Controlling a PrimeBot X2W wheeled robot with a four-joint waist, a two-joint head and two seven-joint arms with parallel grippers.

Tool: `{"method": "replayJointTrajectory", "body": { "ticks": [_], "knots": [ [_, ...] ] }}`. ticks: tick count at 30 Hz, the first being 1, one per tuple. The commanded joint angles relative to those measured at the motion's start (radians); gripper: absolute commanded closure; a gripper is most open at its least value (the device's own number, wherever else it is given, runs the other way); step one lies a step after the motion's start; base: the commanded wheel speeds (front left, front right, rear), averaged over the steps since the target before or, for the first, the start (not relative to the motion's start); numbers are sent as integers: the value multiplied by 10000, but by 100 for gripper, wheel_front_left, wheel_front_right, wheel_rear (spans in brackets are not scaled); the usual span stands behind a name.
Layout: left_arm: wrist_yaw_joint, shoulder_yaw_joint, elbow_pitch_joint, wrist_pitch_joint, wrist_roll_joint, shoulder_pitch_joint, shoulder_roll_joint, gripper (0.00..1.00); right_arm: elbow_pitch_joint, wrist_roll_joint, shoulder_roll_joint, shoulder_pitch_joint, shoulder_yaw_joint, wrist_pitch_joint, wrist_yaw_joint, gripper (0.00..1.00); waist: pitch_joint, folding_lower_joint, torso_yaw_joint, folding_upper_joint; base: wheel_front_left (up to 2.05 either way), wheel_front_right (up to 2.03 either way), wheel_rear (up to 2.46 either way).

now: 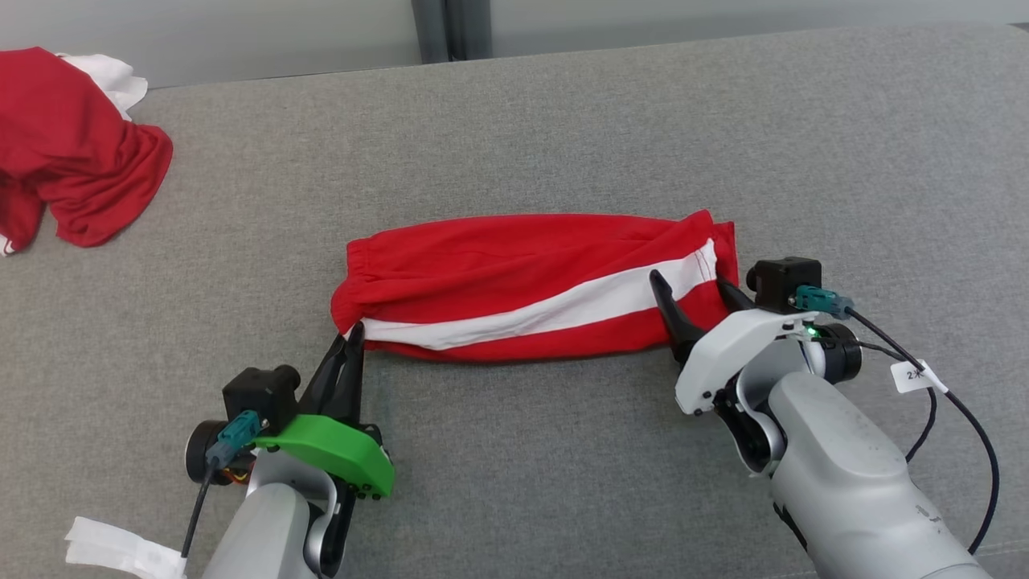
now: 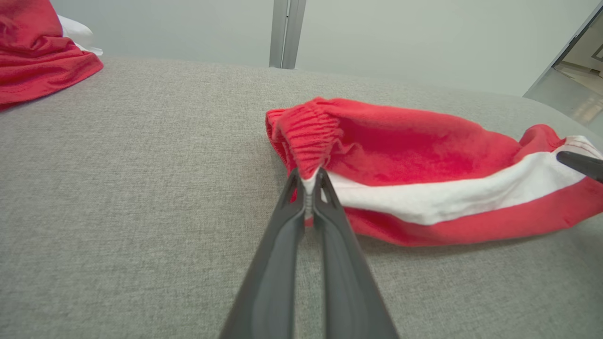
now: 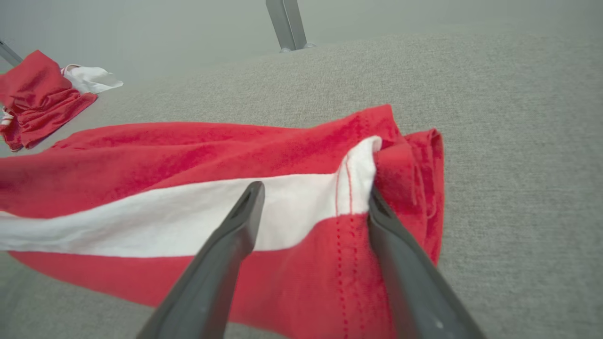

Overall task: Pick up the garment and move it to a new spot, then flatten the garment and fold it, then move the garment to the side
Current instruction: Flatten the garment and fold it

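Shorts, red with a white stripe, lie in a long folded band across the middle of the grey cushion, waistband to my left, hem to my right. My left claw is pinched together on the near waistband corner. In the left wrist view its fingers meet with cloth caught between the tips. That forearm rises from the lower left, fingers pointing away from me. My right claw is spread apart over the hem end, one finger on the white stripe, the other at the folded edge, gripping nothing. Its forearm slants in from the lower right. A red and white heap of clothes sits well apart at the far left.
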Motion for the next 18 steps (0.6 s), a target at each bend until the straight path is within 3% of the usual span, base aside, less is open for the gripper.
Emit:
{"method": "replayJointTrajectory", "body": {
  "ticks": [1, 18],
  "knots": [
    [-49, 67, -31, -36, 83, 3, -6, 100, -151, 10, 9, 138, 124, 67, 5, 0, 0, 0, -14, -1, 0, 0, 0],
    [-64, 154, -18, -36, 126, 79, -50, 100, -1686, -660, -120, 741, 162, 1099, 5, 0, -66, 0, 52, -1, 0, 0, 0]
  ]
}}
